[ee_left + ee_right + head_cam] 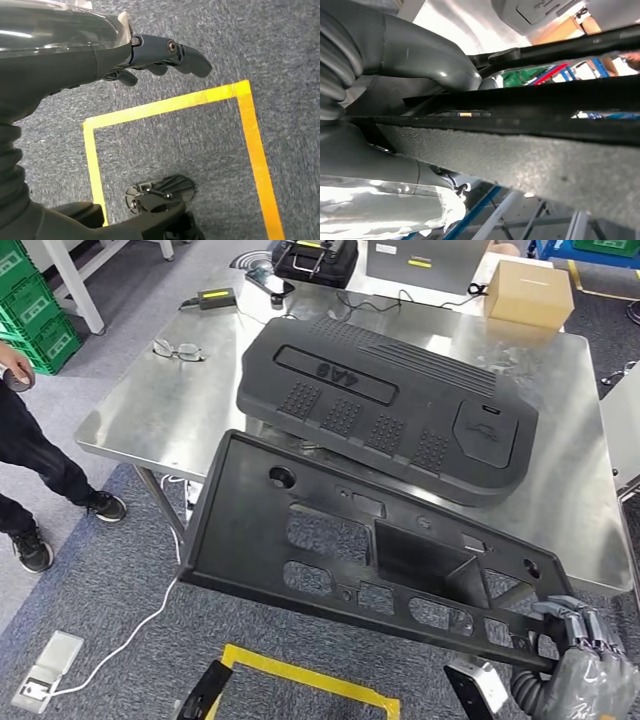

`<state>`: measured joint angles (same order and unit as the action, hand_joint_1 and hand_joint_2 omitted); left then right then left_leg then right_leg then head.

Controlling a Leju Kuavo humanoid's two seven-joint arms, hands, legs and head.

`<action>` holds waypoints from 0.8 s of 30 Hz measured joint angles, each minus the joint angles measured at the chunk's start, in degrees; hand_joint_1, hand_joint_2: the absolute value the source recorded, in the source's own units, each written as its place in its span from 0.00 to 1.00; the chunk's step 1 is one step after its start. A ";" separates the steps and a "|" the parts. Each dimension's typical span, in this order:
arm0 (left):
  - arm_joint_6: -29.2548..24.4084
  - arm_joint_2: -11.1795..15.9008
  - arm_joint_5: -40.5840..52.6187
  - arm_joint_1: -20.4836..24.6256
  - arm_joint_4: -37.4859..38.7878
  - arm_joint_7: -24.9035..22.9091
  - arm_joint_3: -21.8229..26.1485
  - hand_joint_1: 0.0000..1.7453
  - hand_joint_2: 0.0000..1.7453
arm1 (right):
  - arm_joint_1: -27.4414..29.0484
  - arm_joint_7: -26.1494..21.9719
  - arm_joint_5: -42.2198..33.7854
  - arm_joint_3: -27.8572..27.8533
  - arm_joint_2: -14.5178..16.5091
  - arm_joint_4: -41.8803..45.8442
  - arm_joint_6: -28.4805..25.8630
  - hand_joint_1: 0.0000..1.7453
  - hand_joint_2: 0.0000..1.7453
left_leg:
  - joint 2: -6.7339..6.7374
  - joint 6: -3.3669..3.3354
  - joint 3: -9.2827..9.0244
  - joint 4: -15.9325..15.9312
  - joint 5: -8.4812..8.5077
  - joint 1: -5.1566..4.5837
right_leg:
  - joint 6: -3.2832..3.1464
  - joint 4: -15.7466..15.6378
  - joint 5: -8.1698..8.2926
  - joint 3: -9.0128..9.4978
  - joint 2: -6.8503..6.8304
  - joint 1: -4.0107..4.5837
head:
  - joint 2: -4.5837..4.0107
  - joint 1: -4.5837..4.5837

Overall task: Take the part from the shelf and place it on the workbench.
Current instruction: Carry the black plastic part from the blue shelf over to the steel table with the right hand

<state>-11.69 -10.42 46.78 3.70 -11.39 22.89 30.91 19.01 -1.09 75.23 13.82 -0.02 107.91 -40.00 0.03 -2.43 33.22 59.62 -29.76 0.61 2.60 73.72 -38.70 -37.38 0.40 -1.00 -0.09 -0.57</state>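
**A:** What is hard to read on the steel worktop (173, 410)?

**B:** The black frame part (332, 540), a long panel pierced with openings, hangs tilted over the worktop's near edge and covers much of that edge. Behind it a large black engine cover (392, 400) lies flat on the worktop, its near rim partly masked by the part. At the far side, a cardboard box (528, 292) and a black case (313, 258) are cut off or nearly so by the picture's edge.

**A:** And the person?

**B:** Cropped at the left: dark trousers and shoes, with a hand (16, 368) just showing.

**A:** Who holds the part?

**B:** The right robot hand (585, 655), low at the right corner, grips the part's right end, fingers (562, 615) curled over the edge. In the right wrist view the part (531, 97) runs as a dark bar across the frame with the thick grey thumb (433, 57) pressed against it; the fingers behind are hidden.

**A:** The left one?

**B:** The left robot hand (158, 57) hangs over grey carpet and yellow floor tape (170, 105), holding nothing, fingers extended and loosely apart.

**A:** Small items?

**B:** Spectacles (179, 350) lie near the worktop's left corner.
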 joint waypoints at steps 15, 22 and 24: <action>-0.07 -0.31 0.00 0.07 0.07 -0.02 0.05 0.00 1.00 | 0.29 0.07 0.07 -0.22 0.36 0.37 -0.03 1.00 1.00 | -0.02 3.03 3.85 12.79 -7.06 0.34 | -3.94 -17.74 10.07 6.42 -0.31 0.83 | 0.00 -0.82; -0.08 -0.23 0.01 -0.20 0.09 -0.06 0.06 0.00 1.00 | 0.31 0.07 0.08 -0.37 0.40 0.32 0.01 1.00 1.00 | -0.07 2.95 2.56 0.22 2.59 0.72 | -1.40 -17.42 6.74 9.73 0.00 0.14 | 0.00 -0.84; -0.11 -0.21 0.01 -0.19 0.09 -0.06 0.08 0.00 1.00 | 0.30 0.07 0.08 -0.38 0.42 0.34 0.00 1.00 1.00 | -0.12 1.89 2.44 0.04 2.40 0.53 | -0.82 -17.43 6.42 9.87 -0.05 0.07 | 0.00 -0.82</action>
<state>-11.81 -10.63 46.79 3.51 -11.30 22.83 30.99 19.31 -1.02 75.31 13.44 0.39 108.25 -40.00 -0.09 -0.54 35.66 59.66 -27.36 1.14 1.77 56.29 -32.28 -27.51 0.35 -0.93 -0.09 -1.40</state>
